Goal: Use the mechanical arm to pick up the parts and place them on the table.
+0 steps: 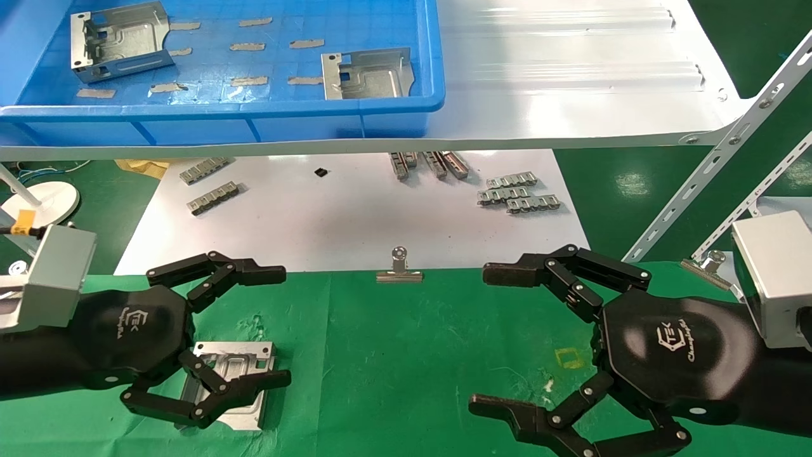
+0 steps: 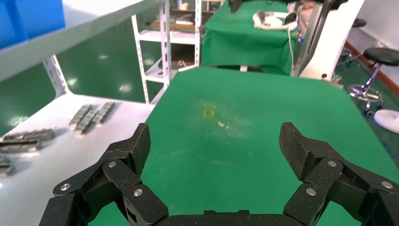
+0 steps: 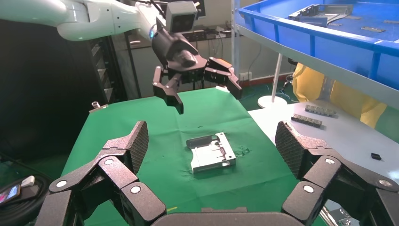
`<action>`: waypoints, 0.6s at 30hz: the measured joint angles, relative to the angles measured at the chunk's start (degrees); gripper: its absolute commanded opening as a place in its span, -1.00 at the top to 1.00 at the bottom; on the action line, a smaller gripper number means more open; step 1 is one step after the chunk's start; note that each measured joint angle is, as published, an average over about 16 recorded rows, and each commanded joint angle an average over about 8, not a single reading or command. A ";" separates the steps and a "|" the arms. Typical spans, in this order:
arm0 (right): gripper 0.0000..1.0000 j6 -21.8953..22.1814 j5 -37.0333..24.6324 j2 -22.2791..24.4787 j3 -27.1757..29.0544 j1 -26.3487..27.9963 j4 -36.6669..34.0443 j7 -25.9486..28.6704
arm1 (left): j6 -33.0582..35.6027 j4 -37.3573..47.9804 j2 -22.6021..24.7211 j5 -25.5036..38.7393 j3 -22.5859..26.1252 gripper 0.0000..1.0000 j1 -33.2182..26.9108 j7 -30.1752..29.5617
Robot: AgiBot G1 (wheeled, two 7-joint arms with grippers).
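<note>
The left gripper (image 1: 254,327) hangs spread wide above the near left of the table (image 1: 412,355), holding nothing; in the right wrist view it (image 3: 197,87) is plainly raised clear of the cloth. Under it one part (image 1: 238,362) lies flat on the wrinkled green cloth, apart from the fingers, and shows whole from the right wrist (image 3: 211,153). The right gripper (image 1: 491,339) is also spread wide and empty, over the near right of the table, near a small yellow square mark (image 1: 569,358). Beyond the table's far edge, where a silver binder clip (image 1: 399,268) sits at the middle, lies a white sheet (image 1: 330,216) carrying grey segmented metal strips: two at far left (image 1: 209,184), a cluster at far right (image 1: 517,192), and a small black piece (image 1: 321,172) between them. Over the sheet runs a glossy white shelf (image 1: 571,95) that hides its far part; on the shelf's left stands a blue bin (image 1: 254,120) holding two more parts, one at its far left (image 1: 120,41) and one nearer the right wall (image 1: 366,75), among patches of tape. Perforated white struts (image 1: 717,152) slant down at the right. Past the table, the left wrist view shows a green floor, white racking (image 2: 164,52), another green-draped table (image 2: 249,37) and a black stool (image 2: 383,56).
</note>
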 measured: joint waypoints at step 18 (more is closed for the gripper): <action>-1.00 0.00 0.00 0.00 0.00 0.00 0.00 0.00 | -1.79 -13.35 -0.71 1.16 -12.97 -1.00 8.42 -9.73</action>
